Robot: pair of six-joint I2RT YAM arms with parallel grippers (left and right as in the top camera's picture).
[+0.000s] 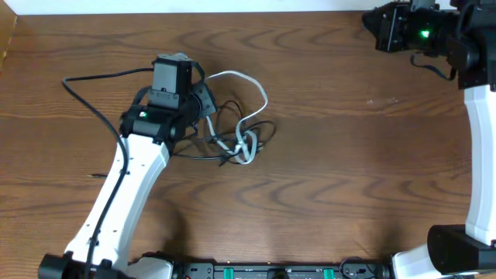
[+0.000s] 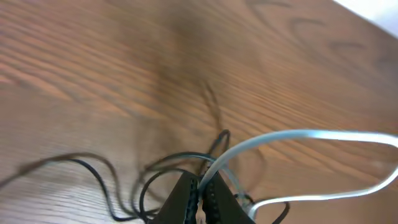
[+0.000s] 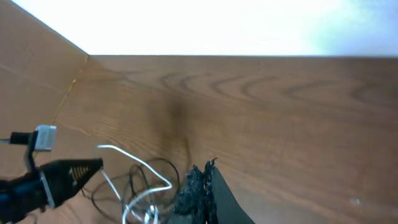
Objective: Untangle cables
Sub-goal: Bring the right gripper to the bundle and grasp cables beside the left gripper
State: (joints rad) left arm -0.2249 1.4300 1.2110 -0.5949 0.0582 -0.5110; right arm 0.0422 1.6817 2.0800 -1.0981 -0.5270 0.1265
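Left jaws gripped white cable [image 2: 298, 134] | tangle of cables [image 1: 242, 146] just to their right | right jaws clenched empty, well apart

Cable tangle [image 1: 236, 136] hangs above the table [image 1: 349, 170], left of centre. Left gripper [image 1: 205, 102] sits at the tangle's back-left edge, with one loop [image 1: 248, 81] reaching behind and right of it. Right gripper [image 1: 368, 23] is well apart, at the back-right corner.

A brown wooden table [image 1: 349, 155] with swirling grain fills the view. Beyond its far edge runs a bright white strip [image 1: 194, 6], evenly lit.
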